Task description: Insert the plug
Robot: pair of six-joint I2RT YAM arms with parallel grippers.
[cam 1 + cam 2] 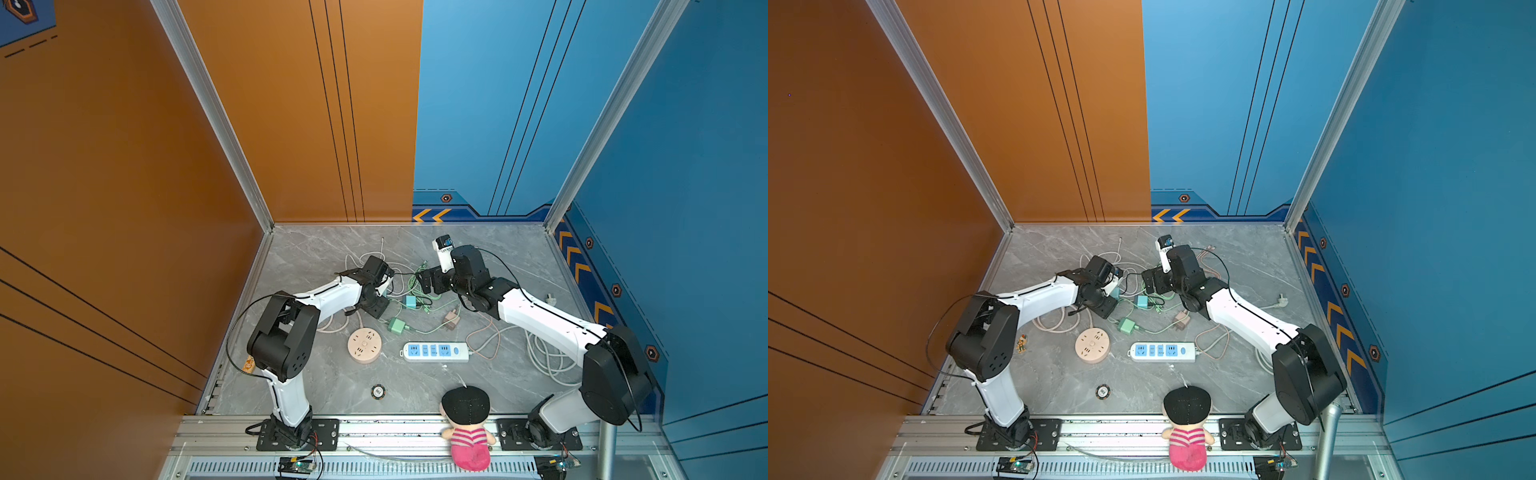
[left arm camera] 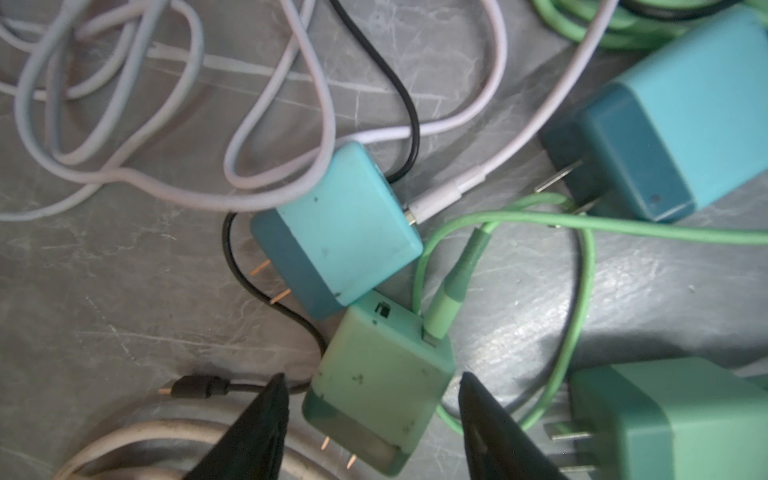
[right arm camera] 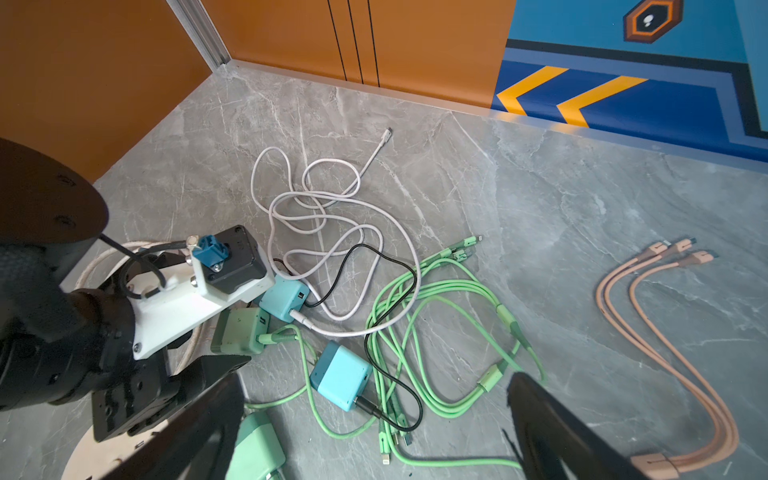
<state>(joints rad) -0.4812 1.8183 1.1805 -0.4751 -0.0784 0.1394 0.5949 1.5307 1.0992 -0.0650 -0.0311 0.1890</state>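
A small green plug point(image 2: 378, 390) with two prongs lies on the grey table, a green cable in its back. My left gripper point(image 2: 374, 376) is open astride it, with a gap showing on each side. In both top views this gripper point(image 1: 379, 309) point(image 1: 1106, 306) points down into the tangle and hides that plug. A light blue plug point(image 2: 336, 228) touches the green one. My right gripper point(image 3: 374, 378) hangs wide open above another blue plug point(image 3: 343, 380) and holds nothing. The white power strip point(image 1: 434, 352) point(image 1: 1163, 352) with blue sockets lies nearer the front.
A round pink socket point(image 1: 364, 345) sits left of the strip. A second green plug point(image 1: 397, 325), a pink plug point(image 1: 451, 320), green cables point(image 3: 457, 316), a white cable point(image 3: 324, 216) and a pink triple cable point(image 3: 665, 332) lie about. A doll point(image 1: 467, 428) leans on the front rail.
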